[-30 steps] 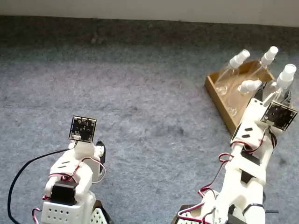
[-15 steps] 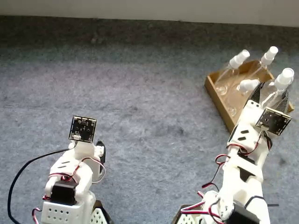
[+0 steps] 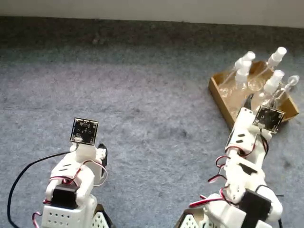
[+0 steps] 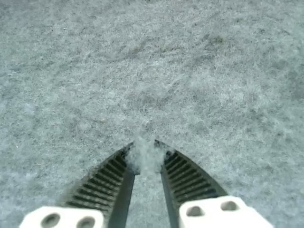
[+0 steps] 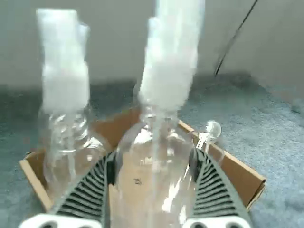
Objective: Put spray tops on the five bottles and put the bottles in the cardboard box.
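Over the cardboard box, right fingers apparently grip a bottle.

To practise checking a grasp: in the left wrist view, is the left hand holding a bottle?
No, the left hand is empty, with grey carpet showing between its fingers.

bottles: 5 | cardboard box: 1 | arms: 2

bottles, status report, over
Right hand shut on a bottle at the cardboard box. Left hand shut, empty, over carpet. Other bottles stand close beside it in the box.
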{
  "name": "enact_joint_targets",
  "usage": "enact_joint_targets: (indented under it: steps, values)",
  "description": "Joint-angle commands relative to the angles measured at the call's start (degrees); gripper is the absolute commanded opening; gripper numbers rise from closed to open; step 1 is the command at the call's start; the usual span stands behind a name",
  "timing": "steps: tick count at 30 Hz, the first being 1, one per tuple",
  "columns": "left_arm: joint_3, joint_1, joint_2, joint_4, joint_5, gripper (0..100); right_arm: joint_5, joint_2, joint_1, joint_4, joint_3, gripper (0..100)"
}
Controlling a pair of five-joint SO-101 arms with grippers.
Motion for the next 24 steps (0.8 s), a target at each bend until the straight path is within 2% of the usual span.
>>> enact_joint_targets:
  steps: [1,4,12,24]
  values:
    - [0.75,-0.4,-0.4,-0.44,0.26,1,1.23,-0.4,-0.31,0.13,-0.04,4.0]
    - [1.1,-0.4,-0.4,-2.02,0.26,1,4.57,-3.12,-0.4,0.13,0.04,4.0]
    - [3.21,-0.4,-0.4,-4.84,0.26,1,-2.02,-7.34,0.48,0.4,0.48,4.0]
    - [3.3,-0.4,-0.4,-4.75,0.26,1,-1.85,-6.81,0.22,0.48,3.74,4.1]
